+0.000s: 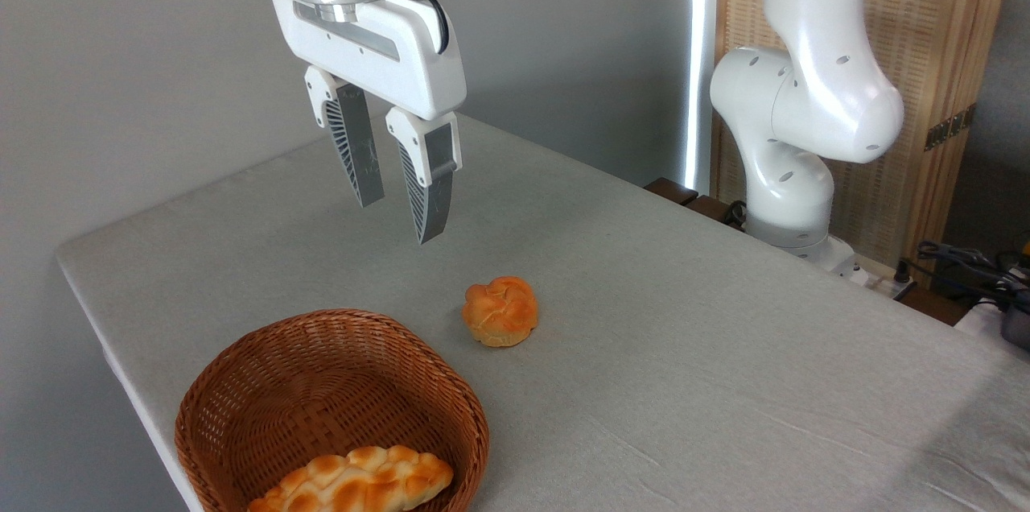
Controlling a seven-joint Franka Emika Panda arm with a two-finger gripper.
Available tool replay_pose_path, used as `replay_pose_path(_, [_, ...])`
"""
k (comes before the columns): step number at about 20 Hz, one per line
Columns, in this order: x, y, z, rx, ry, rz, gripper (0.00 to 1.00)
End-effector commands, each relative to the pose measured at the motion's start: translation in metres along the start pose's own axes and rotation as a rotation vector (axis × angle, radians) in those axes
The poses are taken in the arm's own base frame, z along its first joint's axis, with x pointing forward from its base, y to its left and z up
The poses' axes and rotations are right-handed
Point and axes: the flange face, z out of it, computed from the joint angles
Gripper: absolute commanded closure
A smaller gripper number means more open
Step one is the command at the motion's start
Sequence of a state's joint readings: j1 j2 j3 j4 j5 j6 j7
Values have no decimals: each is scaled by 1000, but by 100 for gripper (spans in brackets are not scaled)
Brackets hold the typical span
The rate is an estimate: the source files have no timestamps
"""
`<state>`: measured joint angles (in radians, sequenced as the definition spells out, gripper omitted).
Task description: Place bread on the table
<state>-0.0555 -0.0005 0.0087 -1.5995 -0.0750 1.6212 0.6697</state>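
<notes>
1. The bread [354, 484], a long braided loaf with a golden top and pale sides, lay inside the basket [241, 383] at the near edge of the view, resting against the basket's front wall, its lower end cut off by the frame.
2. The basket, brown and woven, sat on the bench [684, 351] near its front left corner.
3. A small round roll [500, 311] lay on the grey cloth just beyond the basket's right rim, apart from it.
4. The end effector [400, 212] hung in the air above the bench, farther back than the roll and well above and behind the loaf. Its two fingers [357, 146] pointed down, spread apart with nothing between them, so it was released and touched neither loaf nor basket.
5. The arm's white base [793, 174] stood at the bench's far right edge.
</notes>
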Motion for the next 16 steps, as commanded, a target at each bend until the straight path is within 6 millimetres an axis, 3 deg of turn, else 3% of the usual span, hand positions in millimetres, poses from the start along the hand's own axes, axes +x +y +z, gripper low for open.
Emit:
replay_pose_path(1, [-12, -13, -7, -5, 15, -13, 0])
replay_pose_path(16, [-7, -17, -9, 39, 70, -7, 0])
